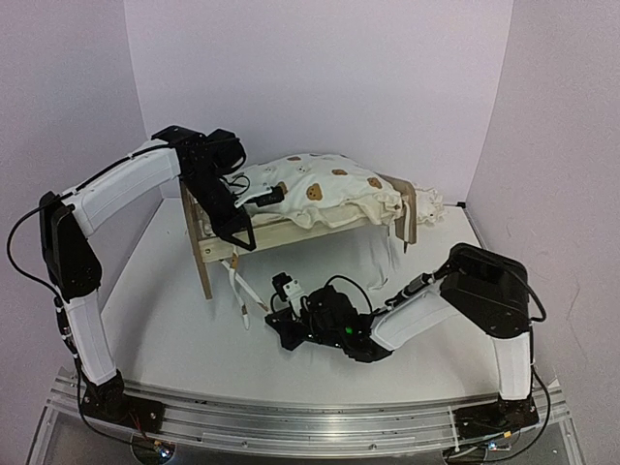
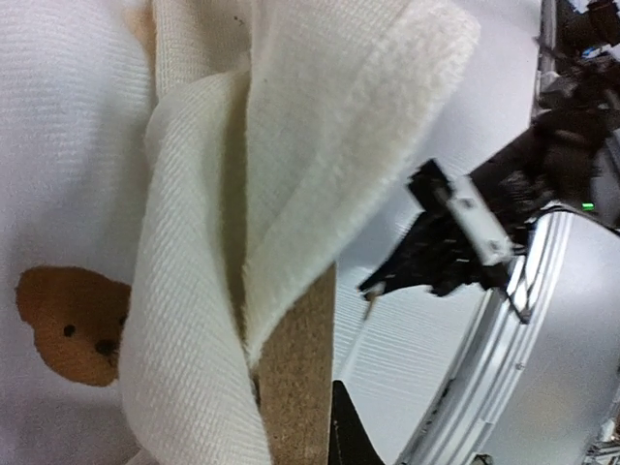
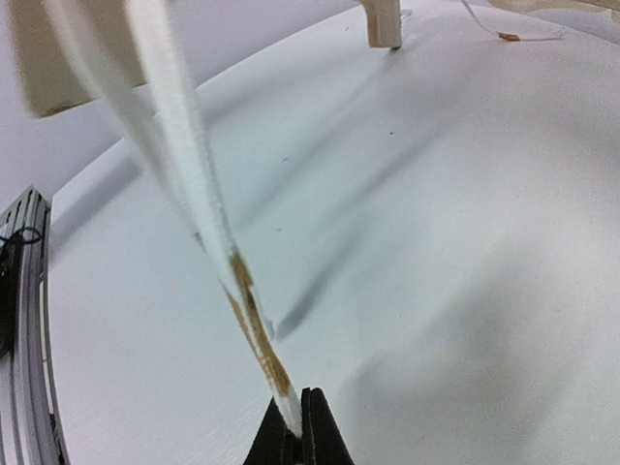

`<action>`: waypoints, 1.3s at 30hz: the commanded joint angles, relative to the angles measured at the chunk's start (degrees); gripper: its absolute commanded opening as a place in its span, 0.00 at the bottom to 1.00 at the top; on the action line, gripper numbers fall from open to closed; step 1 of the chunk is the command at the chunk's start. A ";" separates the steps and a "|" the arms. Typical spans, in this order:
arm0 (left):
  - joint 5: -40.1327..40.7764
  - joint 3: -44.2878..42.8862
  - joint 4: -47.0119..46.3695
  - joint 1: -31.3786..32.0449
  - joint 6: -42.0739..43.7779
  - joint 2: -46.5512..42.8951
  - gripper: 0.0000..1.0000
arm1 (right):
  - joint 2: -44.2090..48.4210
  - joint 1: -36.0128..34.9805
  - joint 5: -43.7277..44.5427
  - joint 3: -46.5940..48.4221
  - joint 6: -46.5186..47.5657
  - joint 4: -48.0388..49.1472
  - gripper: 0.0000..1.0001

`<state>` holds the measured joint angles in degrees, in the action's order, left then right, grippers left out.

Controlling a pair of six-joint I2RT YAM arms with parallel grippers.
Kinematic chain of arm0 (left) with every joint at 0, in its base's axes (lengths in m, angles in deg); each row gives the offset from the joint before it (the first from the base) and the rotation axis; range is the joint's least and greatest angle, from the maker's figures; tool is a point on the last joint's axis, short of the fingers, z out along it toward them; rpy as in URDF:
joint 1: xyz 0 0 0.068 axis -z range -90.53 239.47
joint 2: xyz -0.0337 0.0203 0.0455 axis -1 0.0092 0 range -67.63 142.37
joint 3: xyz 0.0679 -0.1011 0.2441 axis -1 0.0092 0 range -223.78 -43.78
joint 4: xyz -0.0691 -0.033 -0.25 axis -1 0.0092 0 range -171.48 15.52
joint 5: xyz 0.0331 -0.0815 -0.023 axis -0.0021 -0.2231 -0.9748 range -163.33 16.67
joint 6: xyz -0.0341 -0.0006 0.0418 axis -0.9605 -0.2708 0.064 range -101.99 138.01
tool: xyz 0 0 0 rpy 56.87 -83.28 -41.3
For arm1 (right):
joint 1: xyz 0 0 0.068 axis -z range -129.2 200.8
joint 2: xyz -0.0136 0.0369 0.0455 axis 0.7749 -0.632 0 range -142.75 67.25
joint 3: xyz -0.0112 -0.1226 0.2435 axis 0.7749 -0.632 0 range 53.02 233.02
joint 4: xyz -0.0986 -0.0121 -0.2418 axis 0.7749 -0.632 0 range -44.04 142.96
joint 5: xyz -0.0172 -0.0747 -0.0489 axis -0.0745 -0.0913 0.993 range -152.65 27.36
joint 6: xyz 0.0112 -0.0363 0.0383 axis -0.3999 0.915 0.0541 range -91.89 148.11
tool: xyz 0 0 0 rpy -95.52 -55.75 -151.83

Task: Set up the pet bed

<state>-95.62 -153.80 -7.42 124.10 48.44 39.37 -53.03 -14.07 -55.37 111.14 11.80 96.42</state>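
The pet bed (image 1: pixel 291 231), a light-wood frame, stands mid-table with the cream bear-print cushion (image 1: pixel 320 189) heaped on it. A cream lump (image 1: pixel 427 203), perhaps the pillow, lies behind its right end. My left gripper (image 1: pixel 263 199) is at the bed's left end. In the left wrist view one dark finger (image 2: pixel 344 431) presses a wooden board (image 2: pixel 295 368) wrapped in cushion fabric (image 2: pixel 194 320); the other finger is hidden. My right gripper (image 1: pixel 272 315) is low in front of the bed, shut (image 3: pixel 298 421) on a white tie strap (image 3: pixel 184 145) with a brown tip that hangs from the bed.
Purple walls close in the white table on three sides. The metal base rail (image 1: pixel 291 417) runs along the near edge. A bed leg (image 3: pixel 383 24) stands beyond the taut strap. Another loose strap (image 1: pixel 235 286) dangles by the bed's left front leg.
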 commanded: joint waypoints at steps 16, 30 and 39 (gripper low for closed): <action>9.30 26.56 -31.94 -6.56 16.54 -4.15 0.00 | 3.80 -1.84 -9.59 5.59 0.72 -24.11 0.00; -2.41 27.11 -26.16 -6.59 21.90 -13.18 0.58 | 4.06 -1.95 -11.10 11.21 -1.20 -36.32 0.00; -9.56 35.34 -23.12 -6.59 28.80 -27.73 0.68 | 6.74 -1.98 -17.46 12.59 -3.38 -46.51 0.00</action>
<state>-99.36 -122.16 -33.23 117.55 73.64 17.46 -50.18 -15.48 -67.05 122.42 9.88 59.71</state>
